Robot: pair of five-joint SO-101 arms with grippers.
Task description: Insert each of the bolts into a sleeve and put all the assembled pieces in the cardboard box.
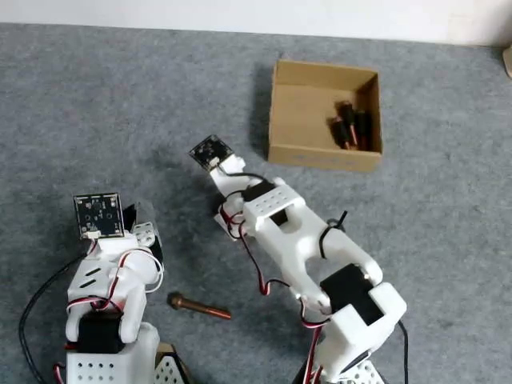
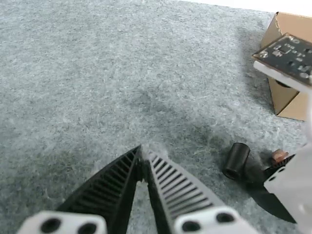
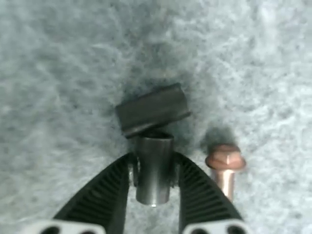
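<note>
R hand (image 3: 154,164) — closing on sleeve (image 3: 154,183)

I count one cardboard box (image 1: 320,156), far right on the tabletop. In it are assembled pieces (image 1: 350,126): at least two, dark and bunched, exact number I cannot tell. Loose bolts, two: one bolt (image 1: 198,306) near, left of centre, and a second bolt (image 3: 225,165) just beside the sleeves. Loose sleeves, two, touching: one sleeve (image 3: 152,111) lying crosswise, the other sleeve (image 3: 154,171) end-on against it.
</note>
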